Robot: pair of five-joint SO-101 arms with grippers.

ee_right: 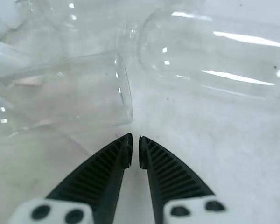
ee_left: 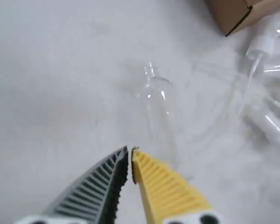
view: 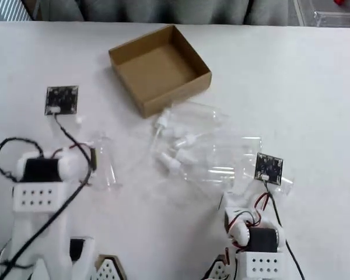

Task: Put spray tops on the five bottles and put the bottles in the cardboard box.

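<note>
Seen from above, the left arm sits at about 8 o'clock on the table [view: 315,87]. The left gripper [ee_left: 130,158] has its grey and yellow fingers pressed together on nothing, their tips aimed at a lone bottle [ee_left: 156,107] just ahead. That clear bottle has an open neck with no top on it and lies apart from the others, at 9 o'clock of the main heap. This probably makes it the easiest to pick up without disturbing anything else. I cannot tell whether it is standing or lying. The cardboard box [view: 160,67] sits at 12 o'clock, open side up, with no bottle in it yet. It is away from both arms, beyond the bottles, and is the shared drop-off. Just at its 5 o'clock the white spray tops [view: 175,146] lie jumbled among the other bottles [view: 221,154], touching and overlapping, so a top and a neck will have to be separated out before any fitting. At 5 o'clock of the table the right gripper [ee_right: 134,149] has its black fingers closed and empty, their tips just beside two bottles lying on their sides. It looks placed to open and take one of them.
</note>
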